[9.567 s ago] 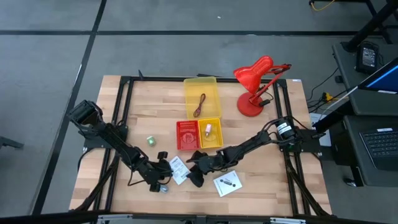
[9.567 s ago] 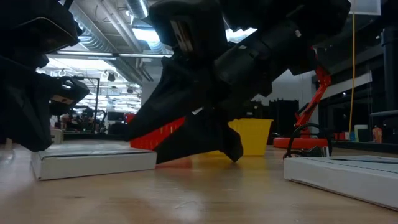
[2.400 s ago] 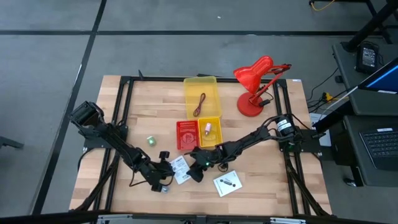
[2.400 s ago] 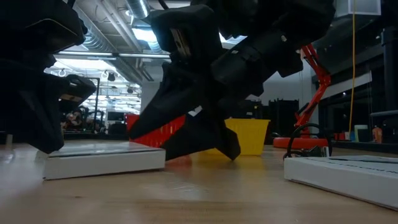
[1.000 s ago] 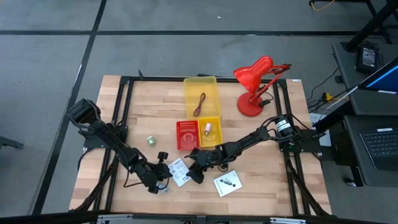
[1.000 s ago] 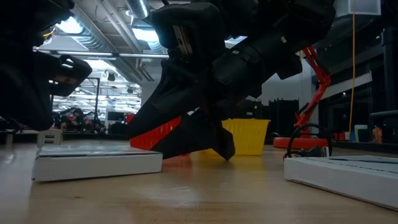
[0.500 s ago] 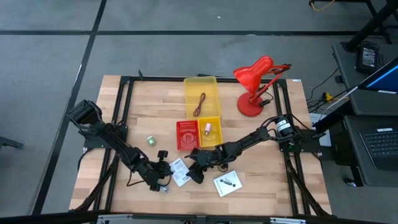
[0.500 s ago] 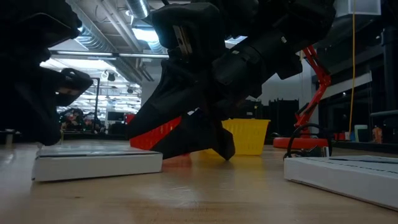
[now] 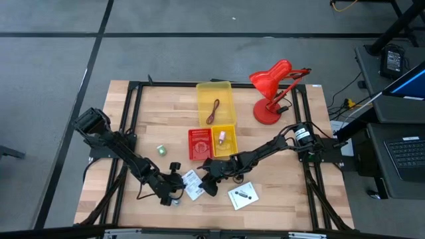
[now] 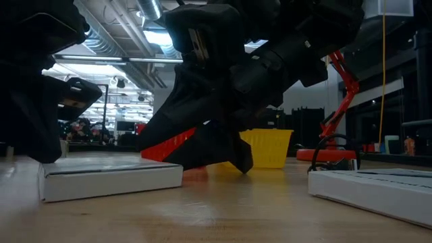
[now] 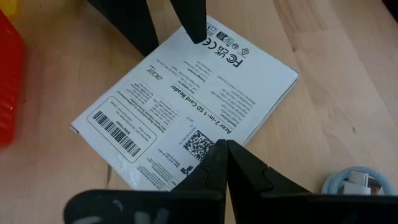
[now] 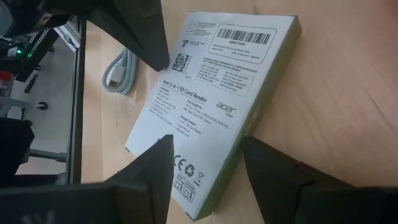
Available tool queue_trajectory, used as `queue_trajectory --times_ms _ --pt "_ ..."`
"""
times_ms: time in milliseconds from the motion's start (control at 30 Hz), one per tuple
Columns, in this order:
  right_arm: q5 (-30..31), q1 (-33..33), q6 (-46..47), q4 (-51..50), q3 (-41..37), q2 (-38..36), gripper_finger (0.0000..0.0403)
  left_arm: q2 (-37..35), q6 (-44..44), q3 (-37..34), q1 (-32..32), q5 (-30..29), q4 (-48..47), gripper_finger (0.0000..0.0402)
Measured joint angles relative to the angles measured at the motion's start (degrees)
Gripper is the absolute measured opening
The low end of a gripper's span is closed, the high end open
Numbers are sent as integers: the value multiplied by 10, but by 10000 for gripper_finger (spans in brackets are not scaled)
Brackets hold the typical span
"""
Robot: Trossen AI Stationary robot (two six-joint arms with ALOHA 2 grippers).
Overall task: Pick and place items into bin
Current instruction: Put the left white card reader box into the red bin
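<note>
Flat white printed card-reader packet (image 9: 192, 182) laid on pale wooden worktop (image 9: 146, 126), right gripper (image 9: 207, 184) jaws spread across one end, left gripper (image 9: 174, 188) jaws pressed together at opposite edge.

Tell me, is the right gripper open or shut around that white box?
Open. In the right wrist view the right gripper has its two fingers spread to either side of the white box's near end, the box lying flat on the table.
</note>
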Motion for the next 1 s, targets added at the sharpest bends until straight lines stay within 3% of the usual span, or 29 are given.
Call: queue_trajectory --times_ms 667,1000 --pt "-9 -15 -12 23 -1 0 174 1 -20 -5 -1 15 -1 2" --pt "-53 -28 12 5 0 -4 174 1 -31 -11 -2 15 -1 2"
